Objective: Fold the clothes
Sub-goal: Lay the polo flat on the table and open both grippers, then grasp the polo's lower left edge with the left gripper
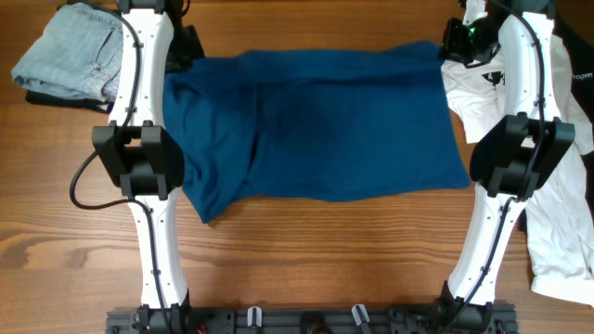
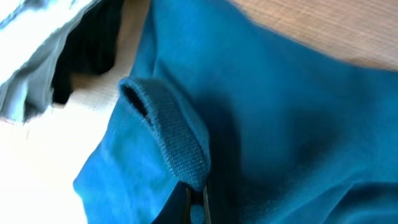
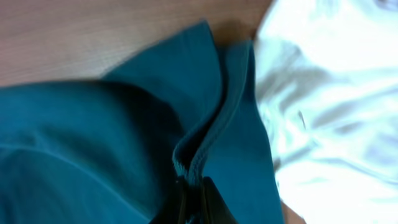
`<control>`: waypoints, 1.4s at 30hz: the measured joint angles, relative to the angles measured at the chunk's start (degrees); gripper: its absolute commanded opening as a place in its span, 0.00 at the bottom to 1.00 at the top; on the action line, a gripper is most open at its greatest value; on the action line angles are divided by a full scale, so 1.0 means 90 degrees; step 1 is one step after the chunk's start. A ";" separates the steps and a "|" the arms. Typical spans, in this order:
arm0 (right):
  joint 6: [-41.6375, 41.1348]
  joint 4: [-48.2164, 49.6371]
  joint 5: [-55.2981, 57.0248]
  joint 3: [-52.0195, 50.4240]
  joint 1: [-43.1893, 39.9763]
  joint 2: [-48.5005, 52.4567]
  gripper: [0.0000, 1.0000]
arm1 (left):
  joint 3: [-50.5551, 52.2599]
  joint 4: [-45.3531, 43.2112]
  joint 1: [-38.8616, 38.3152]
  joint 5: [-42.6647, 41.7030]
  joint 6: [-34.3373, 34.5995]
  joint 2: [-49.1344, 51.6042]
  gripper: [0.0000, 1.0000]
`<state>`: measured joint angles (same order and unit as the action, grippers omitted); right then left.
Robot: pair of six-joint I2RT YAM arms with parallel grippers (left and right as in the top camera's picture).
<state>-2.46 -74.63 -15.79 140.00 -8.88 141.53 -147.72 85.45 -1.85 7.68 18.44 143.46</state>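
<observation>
Blue polo shirt (image 1: 316,121) cuff pinched in left pincer (image 2: 196,202); hem in right pincer (image 3: 193,198).

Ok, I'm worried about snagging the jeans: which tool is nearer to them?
Left. The left tool grips the blue shirt just beside the jeans; the right tool grips its far side, by the white T-shirt.
</observation>
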 measured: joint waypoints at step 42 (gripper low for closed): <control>0.0010 -0.0257 0.0457 -0.0918 -0.0068 -0.1013 0.63 | 0.1183 0.0670 0.0134 0.0403 0.0585 -0.0801 1.00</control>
<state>-2.37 -76.95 -11.68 131.74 -9.50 132.42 -137.08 91.48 -0.64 11.31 23.70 136.25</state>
